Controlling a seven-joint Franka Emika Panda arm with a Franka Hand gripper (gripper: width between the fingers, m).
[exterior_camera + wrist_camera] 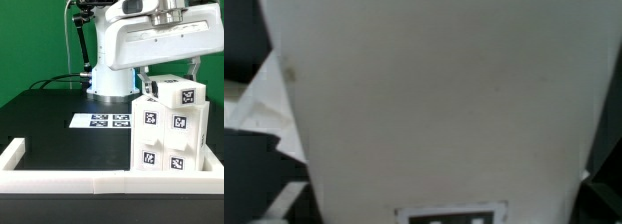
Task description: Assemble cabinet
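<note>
Hovering over cabinet (168, 128): tool (170, 76), finger spacing unclear; marker board (108, 121) well apart.

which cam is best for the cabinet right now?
Exterior view: the whole cabinet stands upright by the white border frame, marker tags visible. Wrist view only shows a close, blurred white face with one tag's edge.

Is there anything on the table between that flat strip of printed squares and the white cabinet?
No. In the exterior view, only bare black table lies between the marker board and the cabinet.
</note>
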